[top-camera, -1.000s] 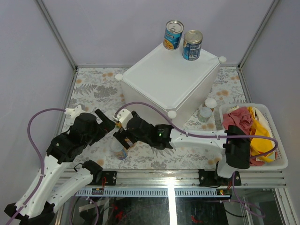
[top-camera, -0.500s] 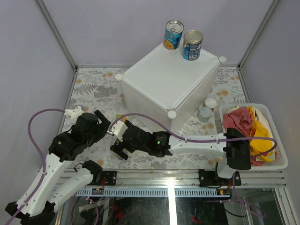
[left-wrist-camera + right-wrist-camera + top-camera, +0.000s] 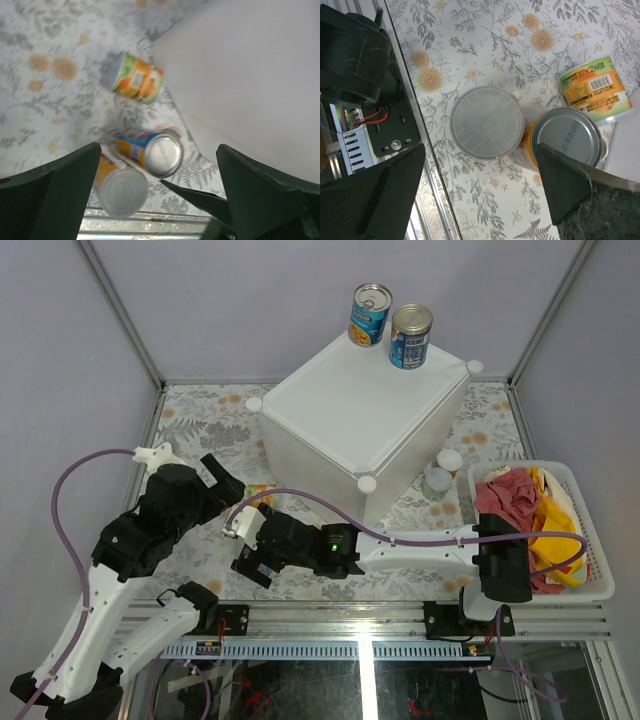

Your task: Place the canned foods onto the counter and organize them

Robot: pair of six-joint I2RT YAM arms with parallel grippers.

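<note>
Two blue-labelled cans (image 3: pixel 371 315) (image 3: pixel 410 336) stand on the far corner of the white counter (image 3: pixel 350 415). Three more cans sit near the counter's front-left corner. One has a white plastic lid (image 3: pixel 487 122) (image 3: pixel 121 189). One is yellow and blue with a silver top (image 3: pixel 568 138) (image 3: pixel 152 151). A green-orange one lies on its side (image 3: pixel 595 90) (image 3: pixel 137 78). My right gripper (image 3: pixel 247 548) (image 3: pixel 480 190) hangs open above the first two and hides them from the top camera. Just left of it, my left gripper (image 3: pixel 232 485) (image 3: pixel 160 200) is open and empty.
Two small lidded cans (image 3: pixel 449 461) (image 3: pixel 436 480) stand between the counter and a white slatted basket (image 3: pixel 590 585) of cloths at the right. The metal rail of the table's near edge (image 3: pixel 427 200) runs close beside the white-lidded can. Walls enclose the floral mat.
My right gripper has slid left and toward the near edge, now covering the can that showed beside it. The left gripper has drawn back a little toward the far left.
</note>
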